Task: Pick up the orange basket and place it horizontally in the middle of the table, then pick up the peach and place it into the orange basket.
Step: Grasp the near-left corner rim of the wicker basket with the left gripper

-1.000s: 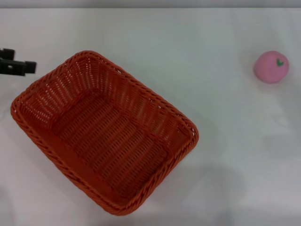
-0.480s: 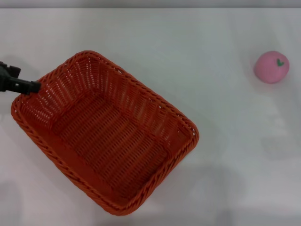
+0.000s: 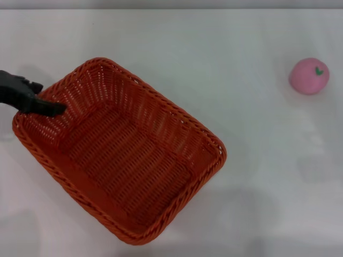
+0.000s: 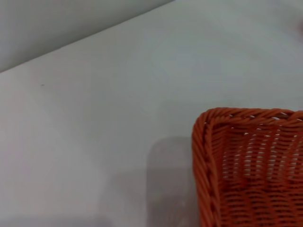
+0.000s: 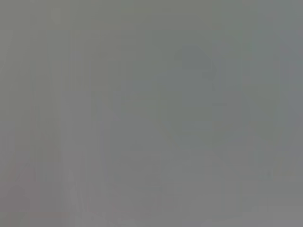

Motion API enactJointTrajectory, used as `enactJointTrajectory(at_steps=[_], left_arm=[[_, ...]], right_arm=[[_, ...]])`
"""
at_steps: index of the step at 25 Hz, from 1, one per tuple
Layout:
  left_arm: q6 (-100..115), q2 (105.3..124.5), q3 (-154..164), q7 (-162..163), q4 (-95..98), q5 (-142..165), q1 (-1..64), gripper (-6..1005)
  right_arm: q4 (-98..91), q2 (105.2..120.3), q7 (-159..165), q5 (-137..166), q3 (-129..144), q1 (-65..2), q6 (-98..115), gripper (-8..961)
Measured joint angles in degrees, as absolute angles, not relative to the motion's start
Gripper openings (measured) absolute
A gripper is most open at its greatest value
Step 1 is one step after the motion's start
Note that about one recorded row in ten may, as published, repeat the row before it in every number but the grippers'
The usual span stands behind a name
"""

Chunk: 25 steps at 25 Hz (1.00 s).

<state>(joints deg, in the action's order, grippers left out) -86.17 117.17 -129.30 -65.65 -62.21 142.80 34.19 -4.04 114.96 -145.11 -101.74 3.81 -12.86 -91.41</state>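
Observation:
The orange basket (image 3: 177,115) lies empty and turned at a diagonal on the left half of the white table (image 3: 241,43). My left gripper (image 3: 47,97) reaches in from the left edge at the basket's far-left corner. It looks open, with one dark finger (image 3: 56,108) inside over the weave and the other outside the braided rim. In the left wrist view that basket corner (image 4: 204,156) shows from close by, and no fingers show. The pink peach (image 3: 309,76) sits alone at the far right, a green leaf mark on top. My right gripper is out of view.
Bare white tabletop (image 3: 268,176) stretches between basket and peach. The table's far edge meets a grey strip (image 3: 171,4) at the back. The right wrist view shows only a plain grey blur.
My left gripper has moved right and slightly nearer, from outside the basket's corner to across its rim. Basket and peach have stayed in place.

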Motion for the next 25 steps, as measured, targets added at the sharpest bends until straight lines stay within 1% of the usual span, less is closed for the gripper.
enactJointTrajectory(at_steps=[3,16,21,24,25], left_arm=[[-85.4,117.54,-129.2,-66.2,-61.5,143.0,34.3,839],[-83.5,117.93,-128.6,-65.8,-59.5,143.0,35.1,835],[-83.2,117.94,-128.6,-64.8,-58.8,143.0,35.7,658],[-83.3,117.72,-128.6,-64.7,-57.6,143.1,36.3,541],[-83.2,117.31,-128.6,-64.3,-56.0,143.6,37.1,501]], right_arm=[[-3.9,114.96,-145.2,-101.8,3.8,-12.7,-91.4,868],[-4.0,114.96,-146.3,-102.1,3.6,-12.8,-90.9,867],[-4.0,114.96,-146.5,-102.1,3.6,-12.9,-90.8,867],[-4.0,114.96,-147.0,-102.2,3.6,-12.9,-90.8,867],[-3.9,114.96,-147.2,-102.4,3.6,-12.9,-90.8,867]])
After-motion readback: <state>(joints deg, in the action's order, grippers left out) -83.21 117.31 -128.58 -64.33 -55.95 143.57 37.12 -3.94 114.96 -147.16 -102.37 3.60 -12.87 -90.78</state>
